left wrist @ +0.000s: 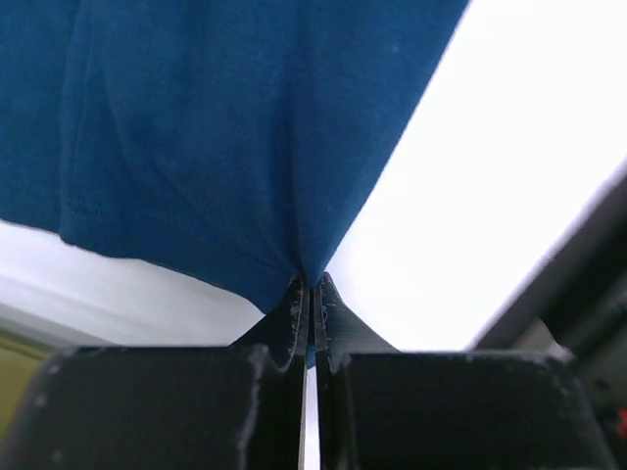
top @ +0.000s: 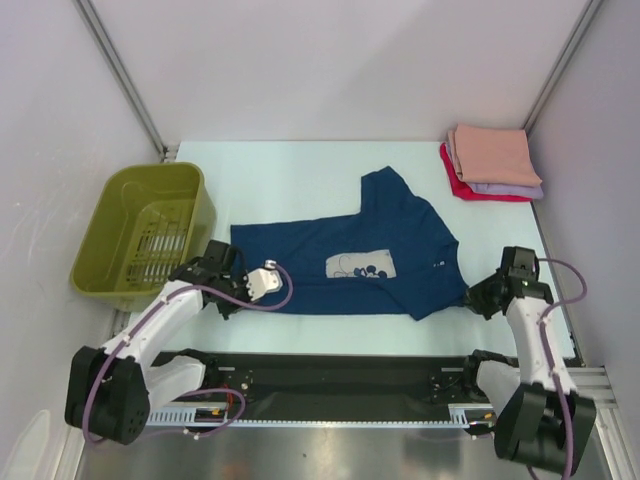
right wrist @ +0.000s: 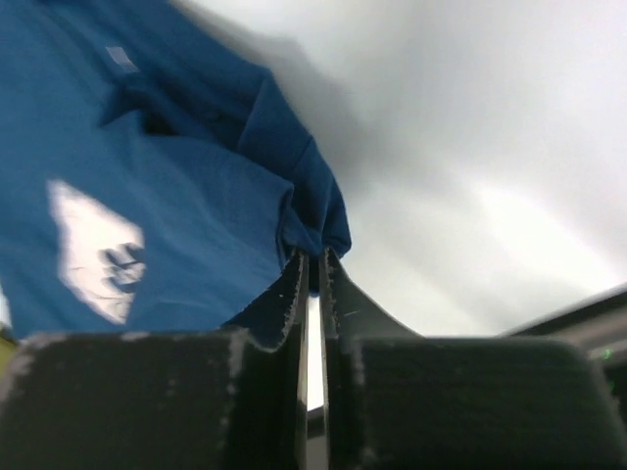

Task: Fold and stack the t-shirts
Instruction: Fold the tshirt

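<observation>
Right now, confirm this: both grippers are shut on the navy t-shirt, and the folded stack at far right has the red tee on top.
Wrong on the order: the top external view shows the peach tee on top, the red tee at the bottom. The rest holds: left gripper and right gripper are each shut on the navy t-shirt.
</observation>
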